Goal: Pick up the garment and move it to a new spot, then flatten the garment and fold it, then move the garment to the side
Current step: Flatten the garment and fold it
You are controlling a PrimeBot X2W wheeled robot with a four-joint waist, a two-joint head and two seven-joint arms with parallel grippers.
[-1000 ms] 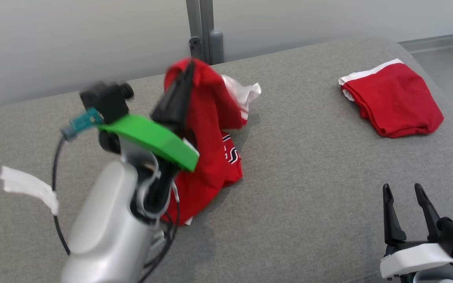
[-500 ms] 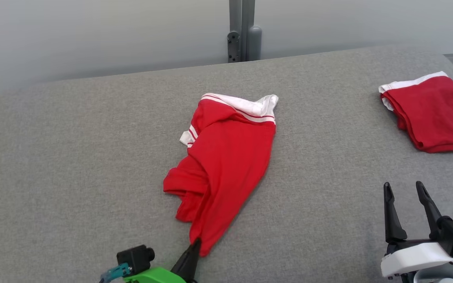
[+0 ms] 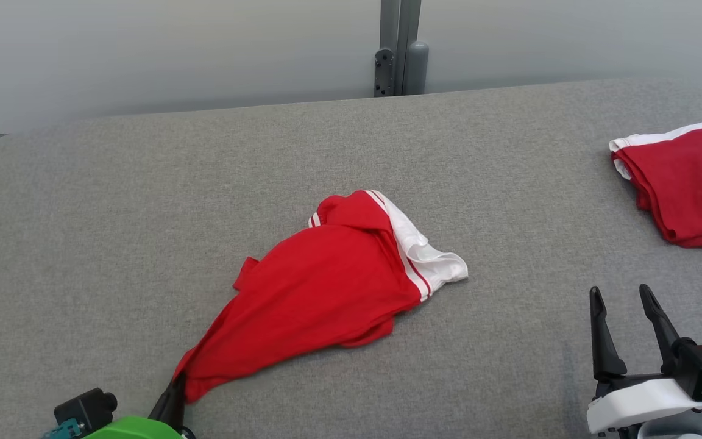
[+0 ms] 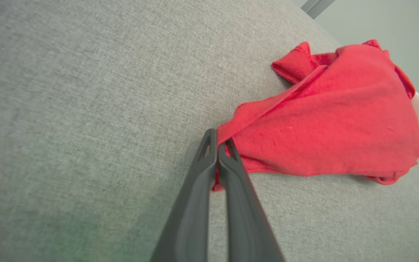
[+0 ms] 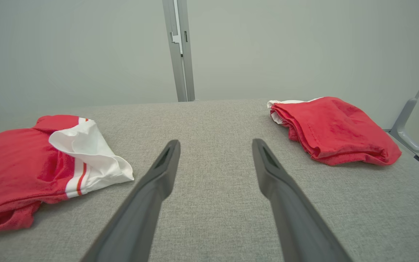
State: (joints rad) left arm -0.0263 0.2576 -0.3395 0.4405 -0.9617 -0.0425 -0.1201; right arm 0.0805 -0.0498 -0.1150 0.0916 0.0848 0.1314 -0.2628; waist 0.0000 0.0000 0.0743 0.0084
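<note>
While your left gripper point(image 4: 217, 145) is clamped on one corner of the garment point(image 3: 326, 286), its two dark fingers pressed together over the red cloth at the near left of the grey padded surface point(image 3: 113, 213), you are in the first step: taking the shirt to a new spot. The pinched corner is drawn to a point. The rest of the shirt trails away from it across the middle of the surface, lying on the padding rather than hanging. Your right gripper point(image 3: 620, 292) sits at the near right with its fingers spread and nothing between them, well apart from the shirt.

I judge the move close to done, with flattening next. That calls for you to set the corner down, or to bring the right gripper to a second corner so the two can draw the cloth out wide.

The garment is bright red, bunched and creased. One white sleeve is crumpled at its far right end, with red-and-white stripes along the seam. A second red garment point(image 3: 686, 183), folded, lies at the far right, well apart.
</note>
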